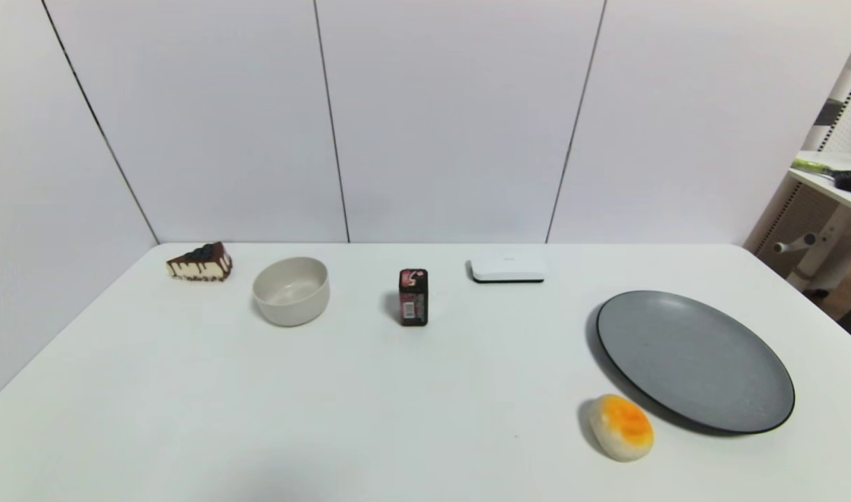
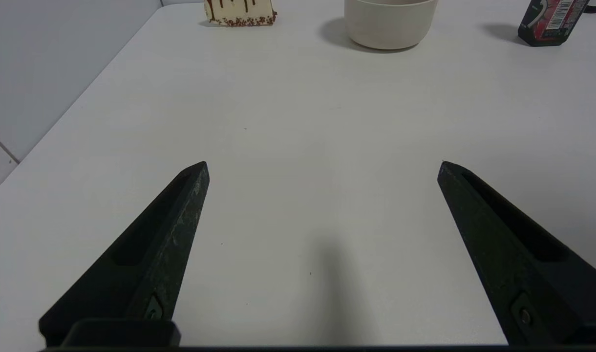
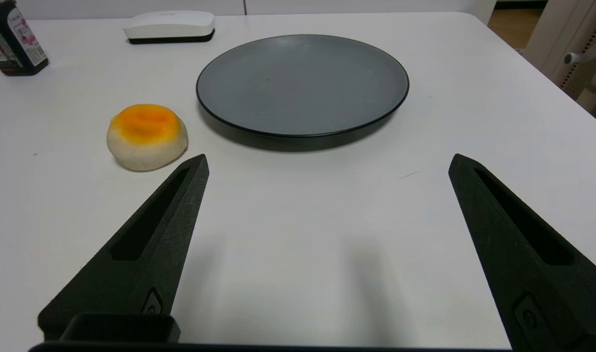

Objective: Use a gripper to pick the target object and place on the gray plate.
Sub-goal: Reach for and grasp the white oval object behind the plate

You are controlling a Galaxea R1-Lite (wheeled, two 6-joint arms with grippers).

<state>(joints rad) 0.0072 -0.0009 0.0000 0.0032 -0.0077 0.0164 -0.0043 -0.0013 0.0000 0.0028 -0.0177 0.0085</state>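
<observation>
**Claws wide, nothing picked up yet**

Right gripper (image 3: 327, 164): fingers far apart, holding nothing, low over bare table. Left gripper (image 2: 322, 166): same, parked.

White box (image 1: 507, 268) at upper middle of head view, flat on table, apart from gray plate (image 1: 694, 359) at lower right. Plate bare. All steps left: reach, grab, lift, put down.

No claws in head view; only there: whole layout with bowl (image 1: 291, 290) and cake (image 1: 199, 262).
</observation>
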